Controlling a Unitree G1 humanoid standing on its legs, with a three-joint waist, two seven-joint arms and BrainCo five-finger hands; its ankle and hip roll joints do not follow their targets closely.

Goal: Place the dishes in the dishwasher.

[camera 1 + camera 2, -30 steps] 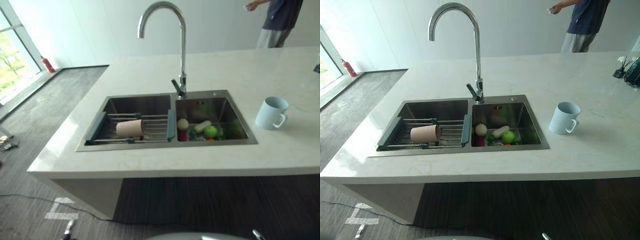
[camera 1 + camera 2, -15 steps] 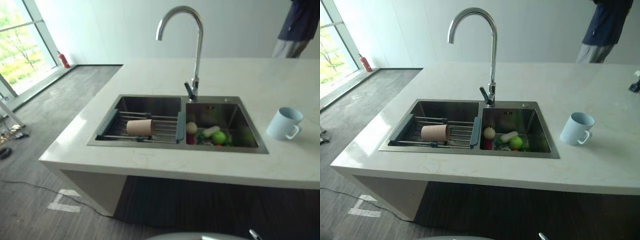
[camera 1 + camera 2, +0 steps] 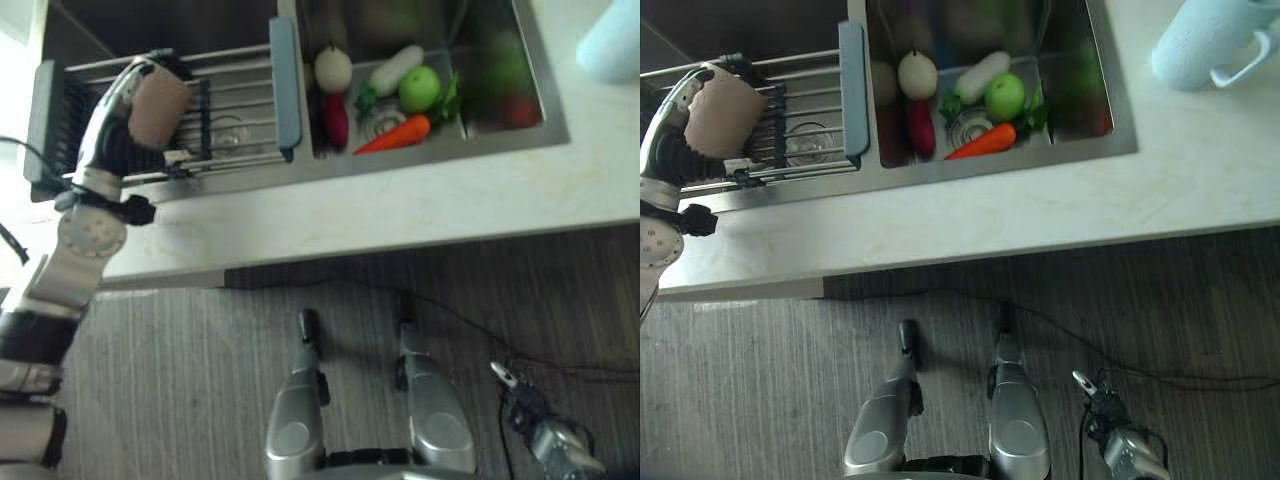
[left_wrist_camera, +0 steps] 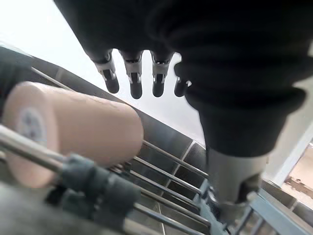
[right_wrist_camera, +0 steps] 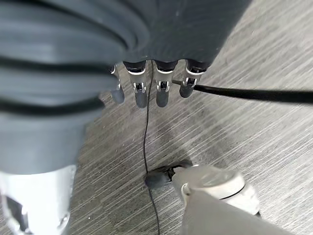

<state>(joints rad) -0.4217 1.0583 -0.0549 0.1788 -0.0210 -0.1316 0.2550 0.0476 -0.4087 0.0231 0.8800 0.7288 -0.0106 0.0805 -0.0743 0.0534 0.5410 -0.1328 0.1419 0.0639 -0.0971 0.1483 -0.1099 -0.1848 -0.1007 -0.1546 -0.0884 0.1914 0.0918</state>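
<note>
1. Half a second ago the camera looked across the counter at the tap, with no arm over the sink; now it looks steeply down and the left hand (image 3: 128, 118) has come in over the left basin.
2. The beige cup (image 3: 160, 103) lay on its side on the wire rack (image 3: 235, 120) before, and it is still there, at the rack's left part, with the left hand right at it.
3. From the head views the hand covers the cup's near side, touching or nearly so; I cannot tell which.
4. In the left wrist view the fingers (image 4: 134, 78) reach out fairly straight and a little apart above the cup (image 4: 73, 132), not wrapped round it, with the thumb off to one side.
5. The rack spans the left basin of the sink (image 3: 545, 110), its grey-blue end piece against the divider.
6. The right basin holds vegetables: a pale round one (image 3: 333, 68), a dark red one (image 3: 335, 118), a white long one (image 3: 396, 70), a green apple-like one (image 3: 420, 88) and a carrot (image 3: 392, 136).
7. A light blue mug (image 3: 1205, 40) stands on the pale counter (image 3: 400, 215), right of the sink.
8. The right hand (image 5: 146, 85) hangs low over the grey floor (image 5: 254, 137), its fingers loosely straight, holding nothing.
</note>
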